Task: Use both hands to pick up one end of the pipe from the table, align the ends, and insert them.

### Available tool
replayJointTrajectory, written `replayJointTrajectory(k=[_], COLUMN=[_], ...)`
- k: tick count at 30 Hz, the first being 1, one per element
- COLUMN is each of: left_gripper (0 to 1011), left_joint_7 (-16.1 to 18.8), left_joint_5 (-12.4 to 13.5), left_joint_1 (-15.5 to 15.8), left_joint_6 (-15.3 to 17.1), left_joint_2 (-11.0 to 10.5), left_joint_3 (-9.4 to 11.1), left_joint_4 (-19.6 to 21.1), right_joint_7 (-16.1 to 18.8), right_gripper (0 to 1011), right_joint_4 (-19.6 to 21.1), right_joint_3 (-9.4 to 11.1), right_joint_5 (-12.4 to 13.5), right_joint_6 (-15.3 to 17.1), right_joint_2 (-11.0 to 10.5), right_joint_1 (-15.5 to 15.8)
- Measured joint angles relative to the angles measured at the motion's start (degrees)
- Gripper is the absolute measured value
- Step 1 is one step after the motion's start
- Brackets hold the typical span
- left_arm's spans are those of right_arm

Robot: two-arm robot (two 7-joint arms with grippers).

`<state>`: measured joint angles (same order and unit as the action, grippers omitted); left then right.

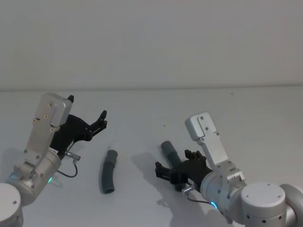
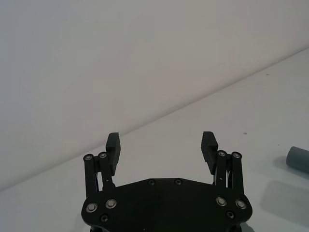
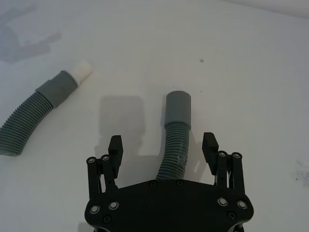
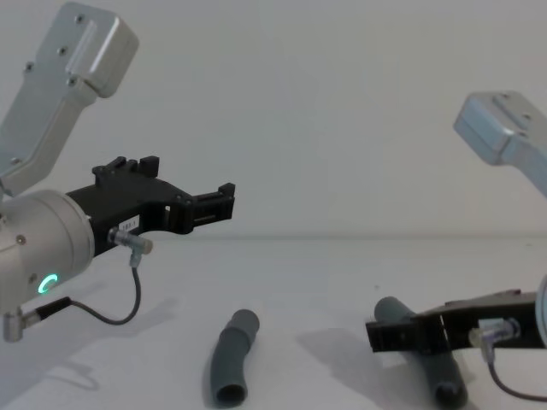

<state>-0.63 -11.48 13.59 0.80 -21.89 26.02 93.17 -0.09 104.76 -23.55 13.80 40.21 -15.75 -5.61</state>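
Note:
The pipe lies on the white table (image 1: 142,104) as two separate pieces. The left piece (image 1: 109,171) (image 4: 232,354) has a narrow cuff with a white tip (image 3: 79,71). The right piece (image 1: 168,150) (image 4: 395,312) ends in a wider open socket (image 3: 178,108). My right gripper (image 1: 171,171) (image 3: 162,142) (image 4: 382,331) is low over the table and open. Its fingers straddle the right piece's corrugated body (image 3: 175,152) with a gap on each side. My left gripper (image 1: 102,120) (image 2: 161,141) (image 4: 224,201) hangs open and empty above the table, left of the left piece.
A plain wall rises behind the table's far edge (image 1: 151,88). A grey pipe end (image 2: 298,159) shows at the edge of the left wrist view. The white surface around both pieces is bare.

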Motion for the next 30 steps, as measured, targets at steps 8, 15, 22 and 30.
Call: replayJointTrajectory(k=[8, 15, 22, 30], left_gripper=[1001, 1001, 1002, 1001], left_joint_7=[0.0, 0.0, 0.0, 0.0], left_joint_5=[0.0, 0.0, 0.0, 0.0], left_joint_1=[0.0, 0.0, 0.0, 0.0], left_joint_6=[0.0, 0.0, 0.0, 0.0], left_joint_2=[0.0, 0.0, 0.0, 0.0], left_joint_3=[0.0, 0.0, 0.0, 0.0], left_joint_4=[0.0, 0.0, 0.0, 0.0], right_joint_7=[0.8, 1.2, 1.4, 1.6], right_gripper=[1000, 1000, 1000, 1000], right_joint_4=[-0.6, -0.8, -0.9, -1.1], right_joint_3=[0.1, 0.2, 0.3, 0.4], right_joint_5=[-0.3, -0.4, -0.4, -0.6], right_joint_6=[-0.7, -1.2, -1.5, -1.8], right_joint_2=[-0.2, -0.3, -0.4, -0.4], right_joint_1=[0.5, 0.7, 0.8, 0.8])
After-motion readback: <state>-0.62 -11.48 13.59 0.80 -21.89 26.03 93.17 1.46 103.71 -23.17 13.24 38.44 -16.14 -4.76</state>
